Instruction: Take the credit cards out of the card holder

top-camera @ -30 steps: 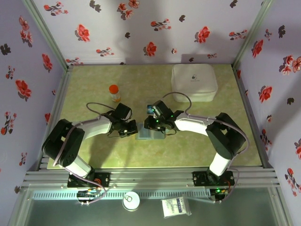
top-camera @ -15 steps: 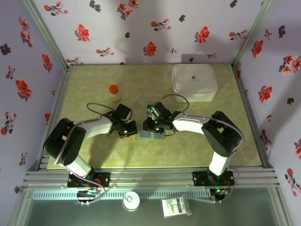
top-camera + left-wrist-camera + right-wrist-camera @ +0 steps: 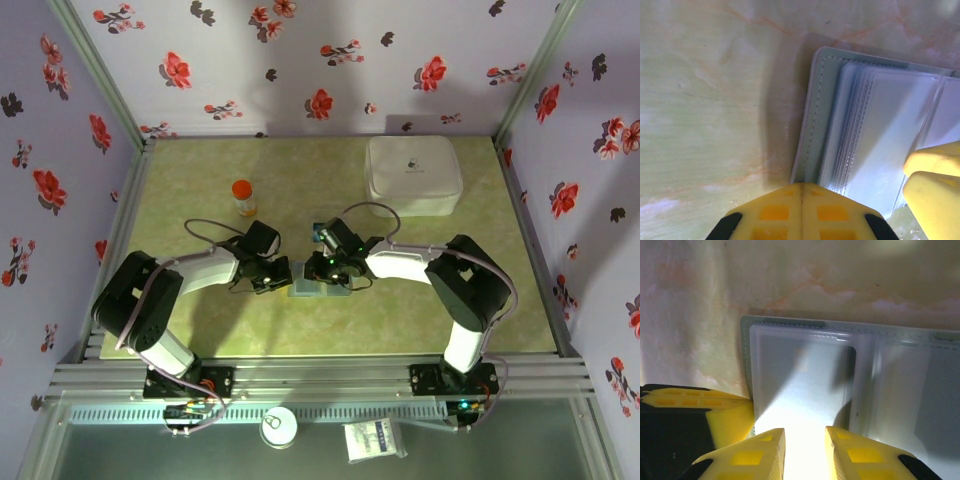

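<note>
The card holder (image 3: 318, 284) lies open on the desk (image 3: 200, 190), mid-frame. The left gripper (image 3: 802, 210) has its jaws together at the holder's edge. The right gripper (image 3: 805, 434) has its jaws slightly apart.

left pincer (image 3: 281, 276), right pincer (image 3: 320, 269), at card holder (image 3: 303, 291)

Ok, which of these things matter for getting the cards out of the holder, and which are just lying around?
Part of the job: card holder, lying open; left gripper at its edge; right gripper over its clear sleeves.
Just lying about: orange-capped bottle; white case; small packet below the table.
</note>
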Robot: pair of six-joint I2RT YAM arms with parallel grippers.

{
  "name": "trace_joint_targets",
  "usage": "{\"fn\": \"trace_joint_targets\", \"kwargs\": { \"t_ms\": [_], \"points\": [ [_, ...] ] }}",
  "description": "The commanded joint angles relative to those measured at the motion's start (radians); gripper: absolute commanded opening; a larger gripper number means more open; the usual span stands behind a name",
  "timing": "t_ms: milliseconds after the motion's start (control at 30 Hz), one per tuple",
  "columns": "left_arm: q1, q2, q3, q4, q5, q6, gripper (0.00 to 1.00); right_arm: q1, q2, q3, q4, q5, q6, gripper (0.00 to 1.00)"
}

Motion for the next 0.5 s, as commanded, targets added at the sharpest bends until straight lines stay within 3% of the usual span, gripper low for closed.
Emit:
{"fn": "trace_joint_targets", "kwargs": {
  "t_ms": [0,467],
  "points": [
    [-0.008,0.003,-0.020,-0.038,-0.018,-0.007,0.00,0.008,-0.004,0.005,-0.049,0.041,0.002,0.27],
    [-0.008,0.000,-0.005,-0.052,-0.019,-0.002,0.00,0.000,-0.033,-0.019,-0.082,0.078,-0.012,0.25]
  ]
}}
